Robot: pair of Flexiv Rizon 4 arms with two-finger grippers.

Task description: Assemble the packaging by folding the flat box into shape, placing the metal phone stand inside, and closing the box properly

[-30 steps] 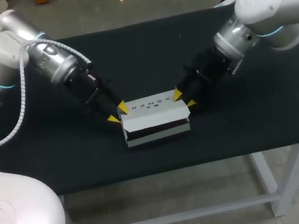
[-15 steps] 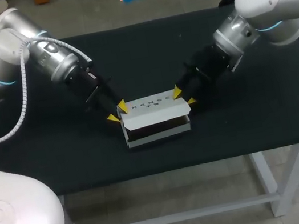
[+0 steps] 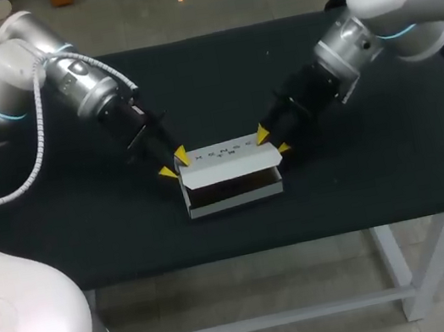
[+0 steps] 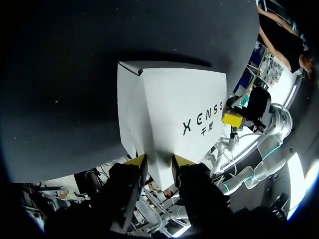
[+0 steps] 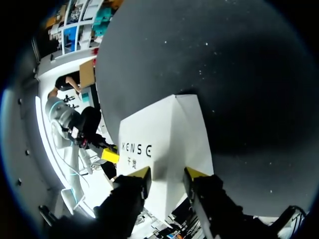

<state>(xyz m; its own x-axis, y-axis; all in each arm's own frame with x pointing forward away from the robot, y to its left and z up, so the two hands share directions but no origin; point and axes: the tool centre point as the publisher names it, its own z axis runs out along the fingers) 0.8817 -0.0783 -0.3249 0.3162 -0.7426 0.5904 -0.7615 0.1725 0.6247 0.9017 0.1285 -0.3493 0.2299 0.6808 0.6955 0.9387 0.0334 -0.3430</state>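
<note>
A white box (image 3: 233, 191) with dark lettering lies at the middle of the black table (image 3: 363, 184). Its lid (image 3: 225, 160) is tilted up, leaving a dark gap along the front. My left gripper (image 3: 174, 165) is shut on the lid's left end, and in the left wrist view the white panel (image 4: 169, 114) runs between its fingertips (image 4: 135, 160). My right gripper (image 3: 273, 141) is part open around the lid's right end; the panel (image 5: 164, 134) sits between its fingertips (image 5: 195, 173). No phone stand shows; the box's inside is dark.
Bare black cloth surrounds the box on all sides. The table's front edge (image 3: 246, 252) lies a short way in front of the box. Both arms slant in from the back corners.
The lid has been raised a little by both grippers, so the dark gap under its front edge is wider. Both grippers have shifted slightly up.
</note>
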